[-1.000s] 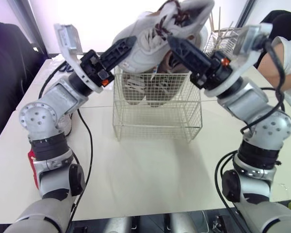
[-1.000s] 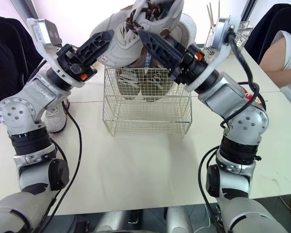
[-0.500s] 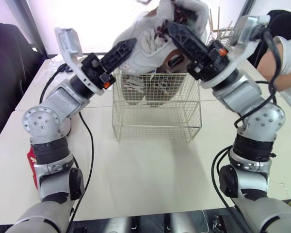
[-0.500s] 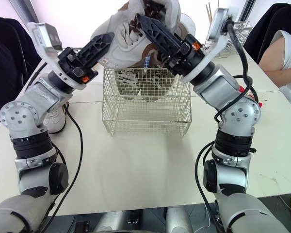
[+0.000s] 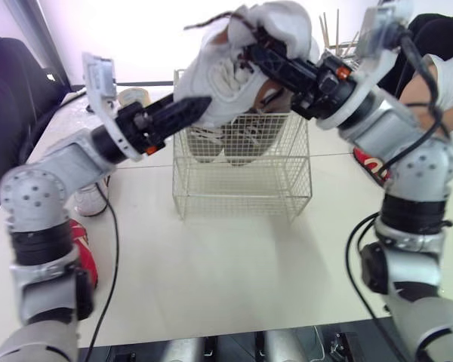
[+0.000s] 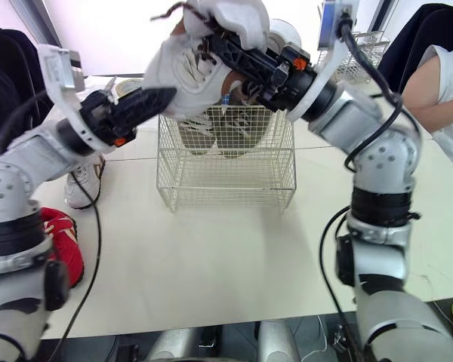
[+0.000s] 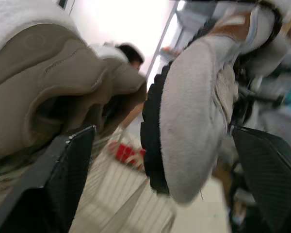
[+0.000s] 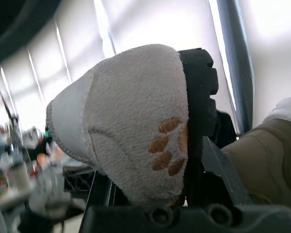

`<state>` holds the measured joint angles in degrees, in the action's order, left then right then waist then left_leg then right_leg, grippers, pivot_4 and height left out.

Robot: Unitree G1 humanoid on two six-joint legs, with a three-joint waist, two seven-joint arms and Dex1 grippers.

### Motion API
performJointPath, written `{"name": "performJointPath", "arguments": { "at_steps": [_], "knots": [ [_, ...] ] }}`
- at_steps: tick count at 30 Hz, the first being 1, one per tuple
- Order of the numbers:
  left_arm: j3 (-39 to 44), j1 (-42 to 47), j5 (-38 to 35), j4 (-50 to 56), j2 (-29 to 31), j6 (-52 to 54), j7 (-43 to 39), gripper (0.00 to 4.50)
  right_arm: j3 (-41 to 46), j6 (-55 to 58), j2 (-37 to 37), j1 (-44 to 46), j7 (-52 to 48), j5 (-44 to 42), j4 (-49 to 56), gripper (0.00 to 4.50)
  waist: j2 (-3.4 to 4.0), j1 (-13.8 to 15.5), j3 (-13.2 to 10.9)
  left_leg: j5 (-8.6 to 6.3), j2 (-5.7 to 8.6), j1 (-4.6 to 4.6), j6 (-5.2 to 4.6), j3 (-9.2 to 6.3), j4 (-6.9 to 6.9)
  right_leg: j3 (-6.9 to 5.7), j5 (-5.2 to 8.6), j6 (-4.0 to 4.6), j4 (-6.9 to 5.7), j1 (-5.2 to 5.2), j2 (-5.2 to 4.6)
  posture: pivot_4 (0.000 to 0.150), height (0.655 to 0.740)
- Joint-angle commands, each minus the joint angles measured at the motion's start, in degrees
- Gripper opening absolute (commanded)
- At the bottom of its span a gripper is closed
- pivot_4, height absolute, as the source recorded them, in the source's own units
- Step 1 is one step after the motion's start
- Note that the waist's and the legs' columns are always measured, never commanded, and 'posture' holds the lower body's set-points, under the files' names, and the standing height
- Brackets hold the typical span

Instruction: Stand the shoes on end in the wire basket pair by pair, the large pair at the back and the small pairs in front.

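The table (image 5: 234, 279) carries the wire basket (image 5: 241, 188), where large taupe shoes already stand on end towards the back. Just above its rim hangs a single pale suede shoe. It looks light, soft in the upper and stiff only along the black lugged sole (image 7: 153, 141). I judge a pinch across sole and heel safer than one on the yielding suede, which could crumple or slip. The right gripper (image 5: 260, 56) is clamped on the shoe. The left gripper (image 5: 189, 109) has its fingers (image 7: 63, 179) spread wide about a toe. The nap is grey-white, with a brown paw print (image 8: 169, 153) on the heel and a dark lace (image 5: 211, 19) trailing loose.
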<state>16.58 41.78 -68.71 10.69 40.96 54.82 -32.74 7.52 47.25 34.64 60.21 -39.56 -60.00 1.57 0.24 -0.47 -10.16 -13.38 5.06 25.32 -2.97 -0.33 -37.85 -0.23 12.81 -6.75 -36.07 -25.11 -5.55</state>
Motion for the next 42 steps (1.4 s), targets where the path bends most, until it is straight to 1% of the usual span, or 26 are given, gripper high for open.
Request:
{"name": "performJointPath", "arguments": {
  "at_steps": [1, 5, 9, 12, 16, 21, 24, 26, 27, 29, 30, 32, 35, 39, 42],
  "knots": [
    [1.4, -1.07, 4.89, -0.13, 5.49, -2.96, -7.23, 4.38, -5.11, -6.26, 7.53, 5.25, -14.67, 11.32, -6.35, 0.66, -0.01, -0.05, 0.0, -0.06, -0.01, -0.03, -0.08, -0.01, 0.02, -0.01, 0.0, 0.0, 0.04, 0.03, -0.01, 0.15, 0.74],
    [2.13, -2.76, 8.55, -0.87, 8.59, -5.0, -9.84, 4.38, -12.9, -15.82, 13.19, 9.84, -29.61, 24.02, -15.4, 0.66, 0.0, -0.35, 0.0, -0.14, -0.01, -0.02, -0.18, 0.02, 0.09, 0.0, 0.0, 0.0, 0.12, 0.01, -0.03, 0.15, 0.74],
    [3.16, -4.01, 11.54, -0.81, 9.31, -7.15, -10.18, 4.38, -18.11, -24.63, 14.07, 12.7, -40.23, 33.46, -23.24, 0.66, -0.02, -0.35, -0.03, -0.12, -0.03, 0.01, 0.01, 0.03, 0.19, 0.01, 0.0, -0.01, 0.1, -0.11, -0.04, 0.15, 0.74],
    [3.59, -4.53, 12.11, -0.27, 8.76, -7.6, -9.95, 4.38, -20.09, -30.68, 12.52, 14.0, -43.08, 39.16, -28.97, 0.66, -0.02, -0.34, -0.03, -0.04, -0.02, 0.01, 0.21, 0.04, 0.35, 0.02, 0.0, -0.01, 0.11, -0.17, -0.06, 0.15, 0.74],
    [3.81, -5.16, 12.48, 0.68, 7.64, -8.13, -9.07, 4.38, -21.36, -37.3, 10.03, 15.52, -45.86, 44.69, -34.59, 0.66, -0.02, -0.34, -0.03, 0.04, -0.02, 0.01, 0.39, 0.04, 0.51, 0.02, -0.01, -0.01, 0.09, -0.26, -0.06, 0.15, 0.74],
    [3.52, -5.56, 13.15, 1.35, 6.52, -8.5, -8.56, 4.38, -22.87, -43.82, 8.12, 16.97, -47.25, 51.23, -40.44, 0.66, -0.02, -0.26, -0.04, 0.1, -0.02, 0.01, 0.45, 0.02, 0.59, 0.01, -0.01, -0.01, 0.05, -0.3, -0.05, 0.15, 0.74],
    [3.46, -5.7, 13.61, 1.67, 5.93, -8.66, -8.41, 4.38, -22.79, -45.3, 7.03, 17.85, -47.85, 53.2, -42.8, 0.66, -0.02, -0.27, -0.04, 0.09, 0.0, 0.01, 0.47, 0.02, 0.57, 0.01, -0.01, -0.01, 0.06, -0.28, -0.04, 0.15, 0.74],
    [3.37, -5.79, 14.0, 1.88, 5.59, -8.81, -8.32, 4.5, -22.66, -46.04, 6.75, 18.17, -48.49, 54.3, -43.62, 1.71, -0.02, -0.18, -0.04, 0.09, 0.0, 0.01, 0.48, 0.02, 0.56, 0.01, -0.01, -0.01, 0.06, -0.28, -0.04, 0.15, 0.74],
    [3.35, -5.83, 14.1, 2.0, 5.48, -8.87, -8.26, 4.5, -22.5, -46.18, 6.69, 18.26, -48.75, 54.61, -43.78, 2.02, -0.02, -0.16, -0.04, 0.09, 0.0, 0.0, 0.49, 0.02, 0.56, 0.01, -0.01, -0.01, 0.05, -0.27, -0.05, 0.15, 0.74],
    [3.33, -5.86, 14.24, 2.11, 5.34, -8.99, -8.22, 4.5, -22.25, -46.37, 6.74, 18.34, -49.31, 55.17, -43.67, 3.1, -0.02, -0.23, -0.04, 0.09, 0.01, 0.01, 0.49, 0.01, 0.56, 0.01, -0.01, -0.01, 0.06, -0.27, -0.05, 0.15, 0.74],
    [3.33, -5.85, 14.34, 2.11, 5.31, -9.07, -8.26, 4.5, -22.11, -46.33, 6.85, 18.32, -49.59, 55.4, -43.37, 3.47, -0.02, -0.3, -0.04, 0.09, 0.01, 0.01, 0.49, 0.02, 0.57, 0.01, -0.01, -0.01, 0.06, -0.28, -0.05, 0.15, 0.74],
    [3.34, -5.94, 14.61, 2.21, 5.35, -9.18, -8.4, 4.5, -21.91, -46.23, 7.75, 17.96, -50.65, 55.73, -41.67, 4.41, -0.01, -0.36, -0.04, 0.1, 0.0, 0.0, 0.5, 0.01, 0.57, 0.01, -0.01, -0.01, 0.02, -0.29, -0.04, 0.15, 0.74],
    [3.42, -5.83, 15.22, 1.77, 5.76, -9.35, -8.85, 4.5, -21.05, -45.51, 9.95, 17.53, -52.15, 55.39, -37.88, 4.46, 0.0, -0.36, -0.05, 0.12, 0.0, -0.01, 0.52, 0.01, 0.58, 0.01, -0.01, -0.01, 0.0, -0.3, -0.03, 0.15, 0.74],
    [3.73, -6.1, 16.09, 1.5, 6.44, -9.34, -9.36, 4.5, -19.63, -45.71, 12.37, 17.64, -51.15, 55.81, -35.08, 4.46, 0.0, -0.3, -0.05, 0.11, 0.0, -0.01, 0.53, 0.01, 0.58, 0.0, -0.01, -0.01, 0.0, -0.3, -0.03, 0.15, 0.74],
    [3.85, -6.16, 19.56, -0.14, 7.22, -10.79, -8.23, 4.5, -17.24, -44.25, 13.81, 19.05, -50.39, 54.58, -33.46, 4.46, 0.0, -0.3, -0.05, 0.12, 0.0, -0.01, 0.53, 0.01, 0.56, 0.01, -0.01, -0.01, 0.01, -0.28, -0.03, 0.15, 0.74]
  ]
}}
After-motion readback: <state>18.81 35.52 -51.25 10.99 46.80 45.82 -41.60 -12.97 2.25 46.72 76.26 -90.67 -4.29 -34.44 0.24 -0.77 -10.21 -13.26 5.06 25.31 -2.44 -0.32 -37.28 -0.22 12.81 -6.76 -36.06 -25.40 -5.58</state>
